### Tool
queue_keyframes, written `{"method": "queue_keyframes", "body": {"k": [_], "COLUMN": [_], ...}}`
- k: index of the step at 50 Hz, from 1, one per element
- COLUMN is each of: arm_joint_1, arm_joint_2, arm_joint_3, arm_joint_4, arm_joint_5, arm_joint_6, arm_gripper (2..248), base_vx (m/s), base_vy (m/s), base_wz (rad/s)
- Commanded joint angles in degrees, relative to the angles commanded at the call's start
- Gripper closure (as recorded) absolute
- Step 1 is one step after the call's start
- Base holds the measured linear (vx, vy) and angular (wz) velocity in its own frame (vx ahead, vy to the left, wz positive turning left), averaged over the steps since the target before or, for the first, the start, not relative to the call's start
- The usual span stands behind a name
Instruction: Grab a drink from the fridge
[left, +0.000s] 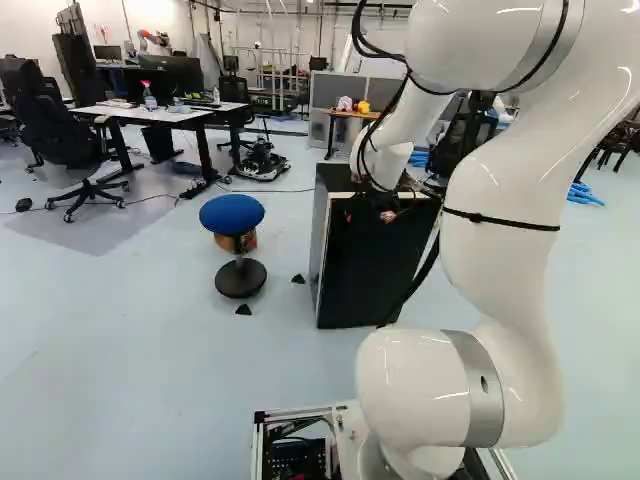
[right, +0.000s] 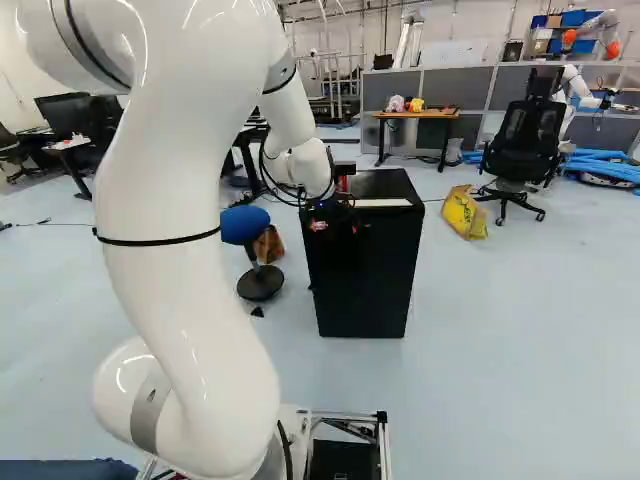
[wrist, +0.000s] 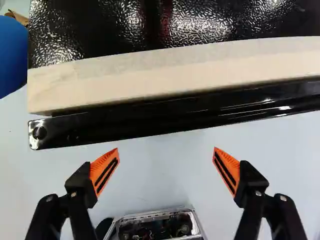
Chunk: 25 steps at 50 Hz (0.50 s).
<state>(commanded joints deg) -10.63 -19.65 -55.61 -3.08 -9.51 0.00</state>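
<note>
My gripper (right: 322, 222) is at the top front of a small black fridge (right: 365, 275), which stands upright on the floor; the left base view shows the same fridge (left: 370, 270). Seen from the wrist, the gripper (wrist: 166, 170) is open, its orange-padded fingers wide apart with only floor visible between them. Ahead of the fingertips runs the glossy black upper edge of the fridge door (wrist: 175, 117). Beyond it lie a pale wooden strip (wrist: 175, 70) and the textured black top (wrist: 200, 22). No drink is visible; the fridge's inside is hidden.
A blue round stool (left: 232, 213) stands beside the fridge. Farther off are a desk (left: 165, 114) with a black office chair (left: 70, 130), a yellow bag (right: 464, 212), another office chair (right: 525, 140) and another robot (right: 590, 92). Small black pieces (left: 243, 310) lie near the stool.
</note>
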Motion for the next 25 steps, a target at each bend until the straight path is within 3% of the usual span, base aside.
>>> {"method": "queue_keyframes", "body": {"k": [25], "arm_joint_1": [0.0], "arm_joint_2": [0.0], "arm_joint_3": [0.0], "arm_joint_4": [-0.32], "arm_joint_5": [3.88], "arm_joint_6": [0.0], "arm_gripper": [3], "base_vx": [0.0], "base_vy": [0.0], "base_wz": [0.0]}}
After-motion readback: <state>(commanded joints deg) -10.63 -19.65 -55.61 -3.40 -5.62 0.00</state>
